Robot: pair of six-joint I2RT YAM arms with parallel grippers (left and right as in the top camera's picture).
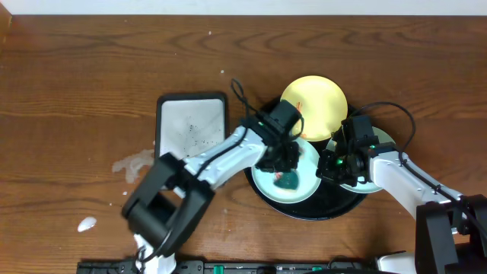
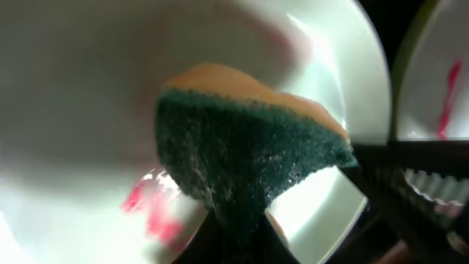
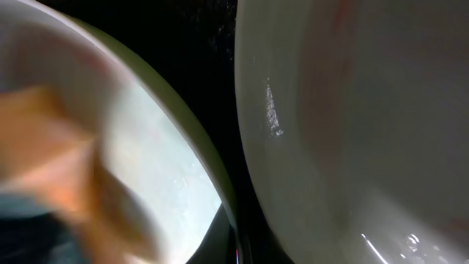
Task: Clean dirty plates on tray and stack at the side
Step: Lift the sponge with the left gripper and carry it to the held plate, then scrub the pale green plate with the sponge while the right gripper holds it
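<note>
The left jaws clench a green-and-orange sponge [image 2: 249,154] against a mint plate [image 1: 304,186] on the black tray [image 1: 335,207], right of the table's middle. The right jaws sit at the second mint plate [image 1: 383,141]; they are shut.

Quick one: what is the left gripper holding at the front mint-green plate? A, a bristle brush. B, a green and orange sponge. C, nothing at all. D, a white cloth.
B: the left gripper holds a sponge, dark green scrub face with an orange back, down at the mint-green plate on the tray.
</note>
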